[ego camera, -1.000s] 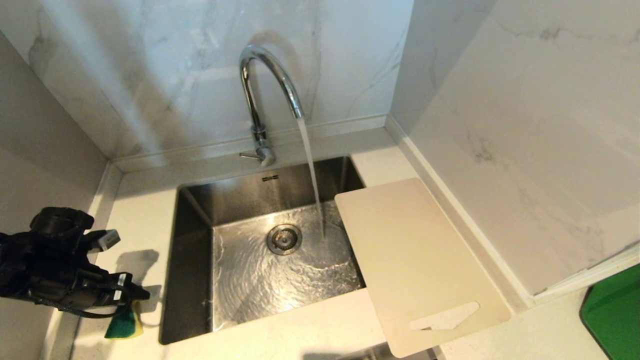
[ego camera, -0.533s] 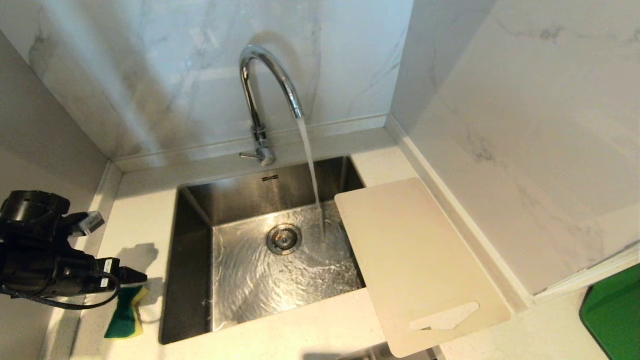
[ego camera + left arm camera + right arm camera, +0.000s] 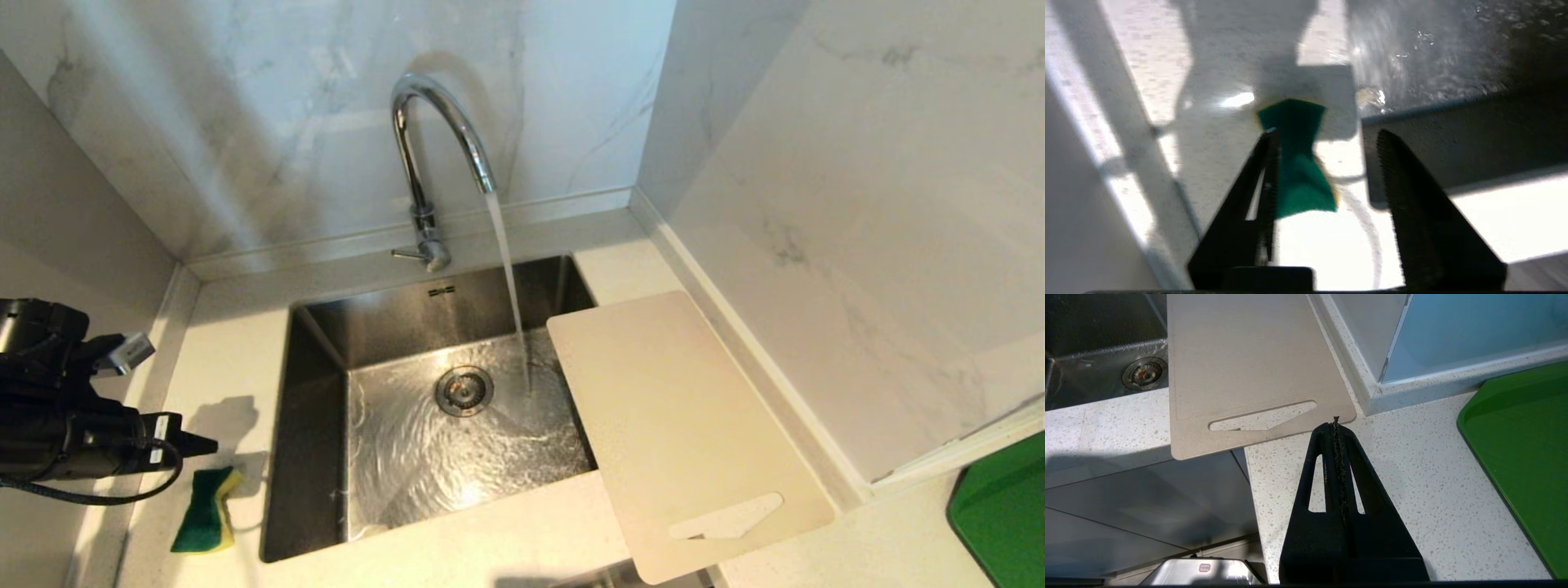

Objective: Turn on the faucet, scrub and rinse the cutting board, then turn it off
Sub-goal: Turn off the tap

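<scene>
- Your left gripper (image 3: 1327,136) has pulled back toward the left edge of the head view; a second ago it hung right over the sponge (image 3: 204,510), and now it sits up and away from it.
- Its fingers (image 3: 1267,163) stand apart with nothing between them; the green and yellow sponge lies flat on the counter (image 3: 506,539), just left of the sink (image 3: 314,425), and the fingers do not touch it.
- So you have just let go of the sponge; I think you need to rinse the board next.
- The faucet (image 3: 433,131) is on; water runs from its spout into the sink, close to the board's edge.
- The cutting board (image 3: 678,425) has not moved; it lies on the counter right of the sink, one corner sticking out over the basin, and it looks dry.
- Your right gripper (image 3: 1336,424) is shut tight and empty; it waits near the board's handle end, beside the green tray (image 3: 1527,457).
</scene>
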{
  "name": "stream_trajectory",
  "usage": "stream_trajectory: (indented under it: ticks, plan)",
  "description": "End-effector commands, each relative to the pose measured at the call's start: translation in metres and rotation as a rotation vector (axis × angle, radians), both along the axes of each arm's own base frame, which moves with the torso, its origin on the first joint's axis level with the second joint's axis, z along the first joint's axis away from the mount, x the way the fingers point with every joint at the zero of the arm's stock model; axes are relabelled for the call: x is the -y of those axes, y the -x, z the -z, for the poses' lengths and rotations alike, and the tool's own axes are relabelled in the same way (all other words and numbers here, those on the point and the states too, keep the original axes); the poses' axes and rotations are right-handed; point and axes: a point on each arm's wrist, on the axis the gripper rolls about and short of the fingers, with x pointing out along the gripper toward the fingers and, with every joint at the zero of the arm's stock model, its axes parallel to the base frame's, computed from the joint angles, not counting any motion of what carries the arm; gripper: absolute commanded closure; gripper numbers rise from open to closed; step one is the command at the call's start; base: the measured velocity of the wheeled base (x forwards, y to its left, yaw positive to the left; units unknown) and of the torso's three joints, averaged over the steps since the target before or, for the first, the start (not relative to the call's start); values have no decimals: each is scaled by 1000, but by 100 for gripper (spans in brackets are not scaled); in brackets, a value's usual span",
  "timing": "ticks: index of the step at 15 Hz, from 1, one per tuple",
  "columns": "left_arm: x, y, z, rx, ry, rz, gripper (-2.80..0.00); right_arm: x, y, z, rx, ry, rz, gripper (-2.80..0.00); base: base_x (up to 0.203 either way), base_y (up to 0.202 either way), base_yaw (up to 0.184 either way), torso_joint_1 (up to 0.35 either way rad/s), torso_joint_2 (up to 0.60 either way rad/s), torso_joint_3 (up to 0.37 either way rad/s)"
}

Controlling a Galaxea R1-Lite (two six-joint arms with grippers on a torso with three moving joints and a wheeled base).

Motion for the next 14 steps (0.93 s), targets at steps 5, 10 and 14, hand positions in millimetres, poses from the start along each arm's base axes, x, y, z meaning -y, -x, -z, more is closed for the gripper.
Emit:
stream_trajectory:
  ticks: [5,10,14]
  plan:
    - [21,-5,-26,32,10,70,0,0,0,0,-1,2,-2,0,0,0,0,0,0,0]
    - [32,5,-37,73,5,127,0,0,0,0,-1,2,-2,0,0,0,0,0,0,0]
    - [56,3,-44,96,1,209,0,0,0,0,-1,2,-2,0,0,0,0,0,0,0]
